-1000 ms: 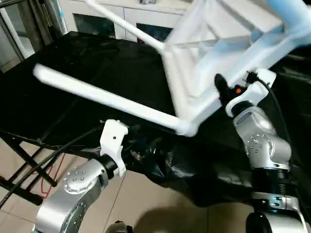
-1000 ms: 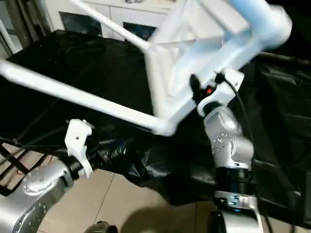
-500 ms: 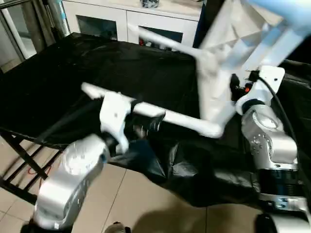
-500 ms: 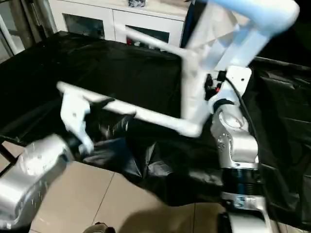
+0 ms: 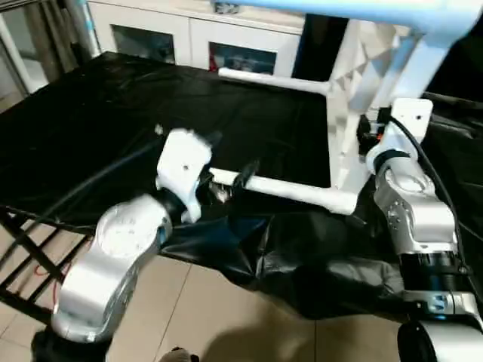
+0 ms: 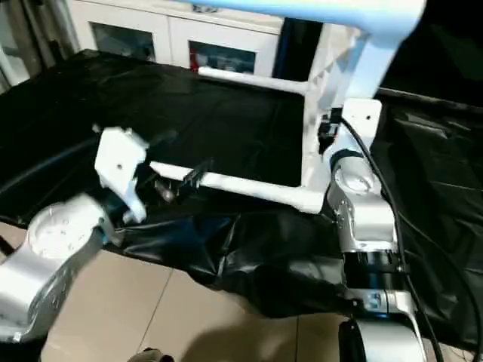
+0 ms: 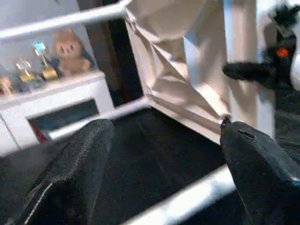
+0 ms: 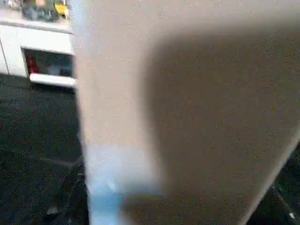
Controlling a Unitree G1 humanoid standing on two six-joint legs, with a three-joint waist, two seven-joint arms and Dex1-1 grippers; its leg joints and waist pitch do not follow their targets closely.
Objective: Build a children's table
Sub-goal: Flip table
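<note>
We see the children's table [image 5: 355, 98] tipped on its edge on the black-covered counter [image 5: 113, 105], legs level. Our right gripper's [image 5: 367, 134] fingers pinch its tabletop rim; our left gripper's [image 5: 230, 177] fingers spread above the near leg [image 5: 294, 192].

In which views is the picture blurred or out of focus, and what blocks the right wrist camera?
Right wrist view: the white tabletop stands close before the lens, out of focus. Left wrist view: the left gripper fingers look soft. Head views: a pale blue glare on the tabletop's upper edge.

Home: glass-door cabinet [image 5: 192, 41], teddy bear [image 7: 70, 56]
</note>
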